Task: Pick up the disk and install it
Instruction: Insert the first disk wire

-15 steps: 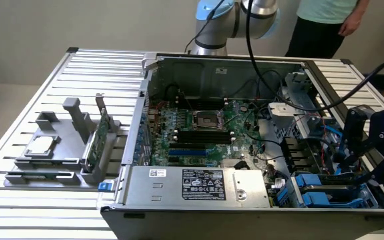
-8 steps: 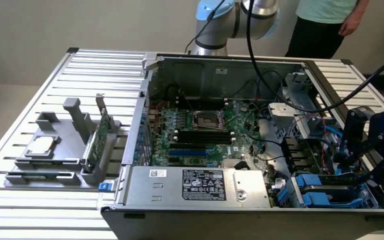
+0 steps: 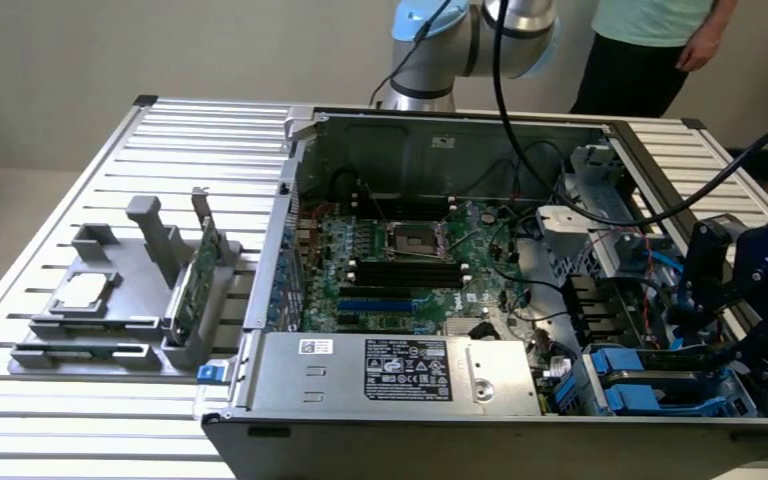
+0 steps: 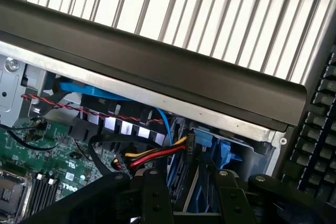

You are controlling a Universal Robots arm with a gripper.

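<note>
Slats of pale metal make up the table (image 3: 157,130), and a big open computer case (image 3: 357,425) lies on it. Inside the case you can see the green board (image 3: 398,265) with its many little parts, and a silver power box (image 3: 398,372) with a white sticker on top. The disk (image 3: 651,385), with its bright blue plastic sides, sits low in the corner of the case on the exterior view's right, just next to the silver power box. The dark gripper (image 3: 731,345) hangs right over that corner, very close to the disk. I cannot tell if it is touching the disk, or if it is spread or pinching. From the wrist camera, the gripper (image 4: 190,187) points down into the same corner, where there is blue plastic (image 4: 229,156) and a bunch of red, yellow and black wires (image 4: 157,156). A black keyboard (image 4: 315,145) lies on the table just outside the case wall. On the exterior view's left, close to the case, stands a grey holder (image 3: 51,325). A small square silver chip (image 3: 84,290) rests on it, and a thin green card (image 3: 204,275) stands up on its edge in it. At the back of the table you can see the silver robot arm (image 3: 444,45), and a person (image 3: 651,45) in a light shirt stands beside it.
</note>
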